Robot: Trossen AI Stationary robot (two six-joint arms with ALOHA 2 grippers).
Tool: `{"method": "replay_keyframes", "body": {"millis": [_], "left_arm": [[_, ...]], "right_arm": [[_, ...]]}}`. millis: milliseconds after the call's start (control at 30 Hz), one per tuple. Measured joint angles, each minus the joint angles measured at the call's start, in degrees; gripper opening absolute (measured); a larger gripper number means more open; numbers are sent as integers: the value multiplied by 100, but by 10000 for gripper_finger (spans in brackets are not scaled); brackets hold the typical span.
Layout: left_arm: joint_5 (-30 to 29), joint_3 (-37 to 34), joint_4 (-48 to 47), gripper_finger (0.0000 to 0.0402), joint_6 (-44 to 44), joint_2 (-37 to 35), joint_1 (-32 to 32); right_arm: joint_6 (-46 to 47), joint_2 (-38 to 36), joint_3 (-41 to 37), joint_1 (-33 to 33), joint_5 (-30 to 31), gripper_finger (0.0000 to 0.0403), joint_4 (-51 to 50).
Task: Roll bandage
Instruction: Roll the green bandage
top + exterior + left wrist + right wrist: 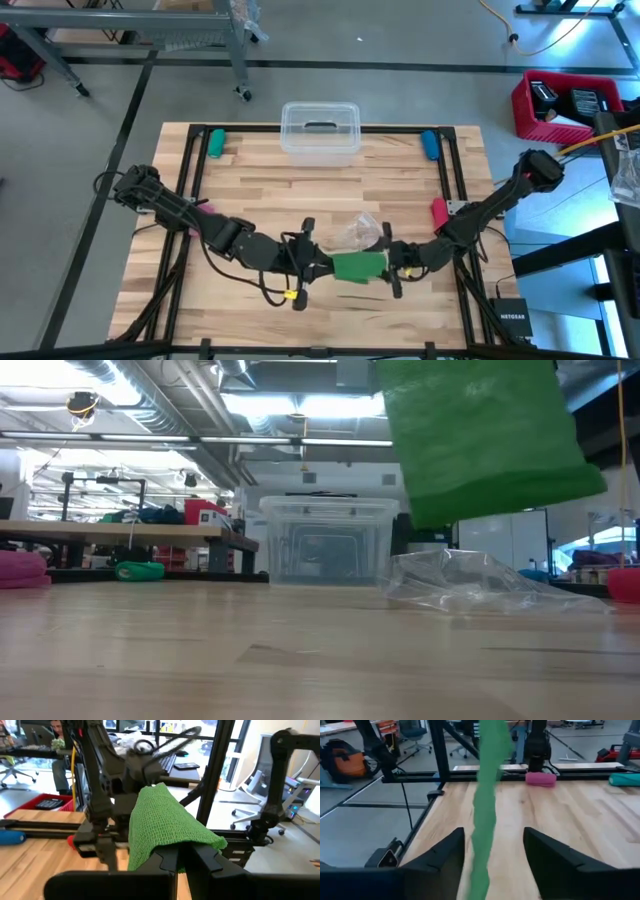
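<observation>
bandage (359, 265): bright green soft fabric strip, bunched, lifted off the worktop (300, 200) near front-centre, hanging slack.

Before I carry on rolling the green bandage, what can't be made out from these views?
- Green fabric bandage, high view: rolled or flat is unclear; both grippers cover its ends.
- Low view: its upper end is cut off by the frame top.
- Right wrist view: its lower end runs off the picture.
</observation>
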Motion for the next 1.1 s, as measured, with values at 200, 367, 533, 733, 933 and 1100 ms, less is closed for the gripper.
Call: {"method": "replay_keyframes", "body": {"millis": [200, 367, 533, 733, 933, 1100], "left_arm": [[-1, -2, 23, 11, 31, -10, 70], [0, 140, 125, 11, 156, -149, 40], [-1, 340, 106, 11, 305, -602, -155], [-8, 348, 339, 11, 872, -1086, -311], [-21, 346, 1279, 11, 1274, -1136, -314], [-25, 345, 1944, 11, 1563, -1197, -314]], "right_arm": [[-145, 223, 0, 0, 350, 69, -89], [-235, 223, 0, 96, 773, 17, -403], [-81, 225, 0, 280, 1544, 7, -1030], [377, 310, -121, 306, 1705, 5, -1309], [861, 716, -393, 299, 1955, 3, -1318], [1279, 1057, -470, 301, 1935, 3, -1260]]}}
